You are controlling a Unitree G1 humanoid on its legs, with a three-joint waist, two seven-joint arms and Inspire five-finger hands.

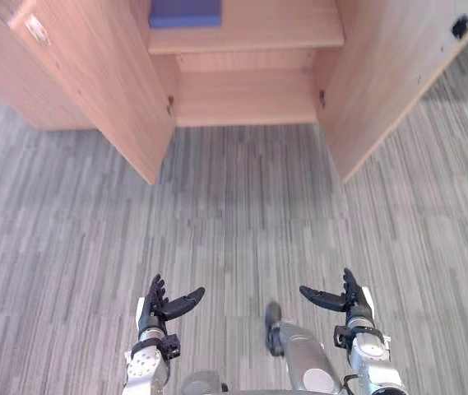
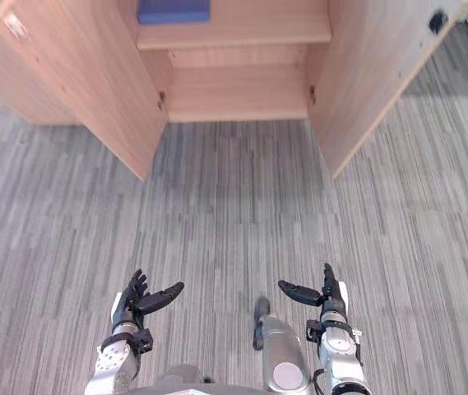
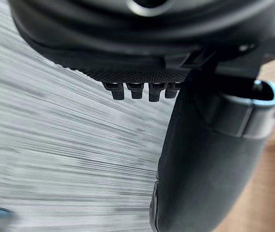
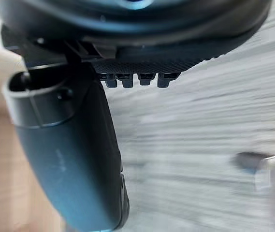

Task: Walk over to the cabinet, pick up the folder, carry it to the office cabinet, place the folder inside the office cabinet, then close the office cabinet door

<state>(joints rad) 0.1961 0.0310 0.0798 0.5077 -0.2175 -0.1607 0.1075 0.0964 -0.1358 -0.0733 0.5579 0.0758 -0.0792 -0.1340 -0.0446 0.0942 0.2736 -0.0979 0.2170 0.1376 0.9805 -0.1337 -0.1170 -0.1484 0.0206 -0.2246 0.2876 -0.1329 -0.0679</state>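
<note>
A blue folder lies flat on the upper shelf of the light wooden office cabinet, near the shelf's left end. Both cabinet doors stand open: the left door and the right door swing out toward me. My left hand hangs low at the lower left, open, fingers straight and thumb out, holding nothing. My right hand mirrors it at the lower right, open and empty. Both hands are far short of the cabinet, over the floor.
Grey striped carpet stretches between me and the cabinet. The two open doors flank the way in and narrow toward the shelves. The lower shelf holds nothing that I can see.
</note>
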